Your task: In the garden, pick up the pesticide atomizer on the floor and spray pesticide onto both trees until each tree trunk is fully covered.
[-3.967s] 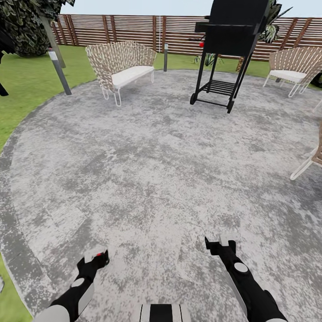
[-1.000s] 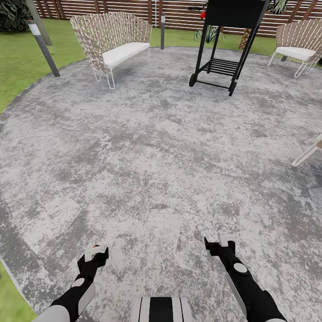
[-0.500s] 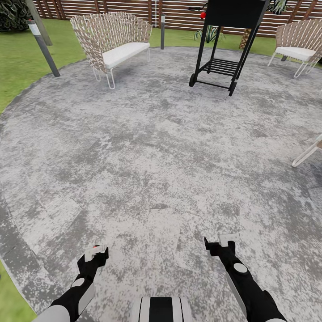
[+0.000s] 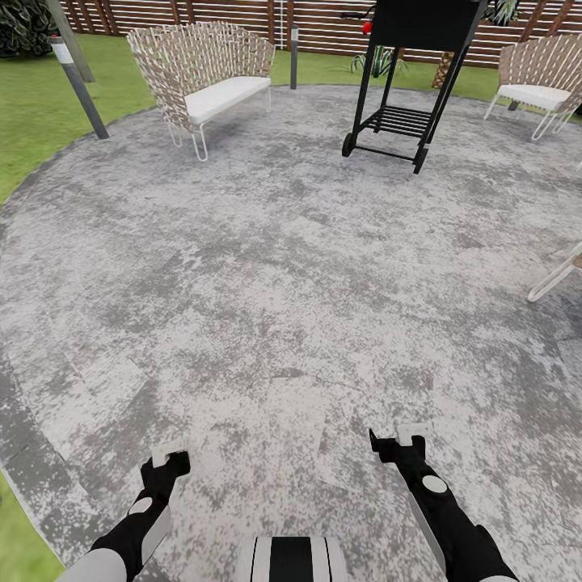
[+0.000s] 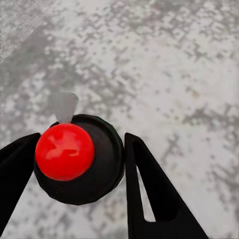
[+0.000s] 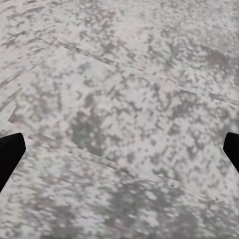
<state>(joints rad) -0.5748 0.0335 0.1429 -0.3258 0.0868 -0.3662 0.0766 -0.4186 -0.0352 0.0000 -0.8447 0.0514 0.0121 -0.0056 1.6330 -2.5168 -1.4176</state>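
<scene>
The pesticide atomizer [image 5: 79, 159], a small black bottle with a round red top, sits between the two dark fingers of the left gripper [image 5: 82, 174], seen from above in the left wrist view. The fingers lie close against both its sides, apparently holding it just above the speckled grey concrete floor [image 4: 291, 267]. The right gripper [image 4: 398, 444] hangs spread wide over bare paving, holding nothing. Ahead stand a woven bench [image 4: 206, 77], a black grill cart [image 4: 404, 73] and a slatted wooden fence [image 4: 218, 12]. The bottle is round and smooth, so a light grip could let it slip or twist while the robot drives toward the trees.
</scene>
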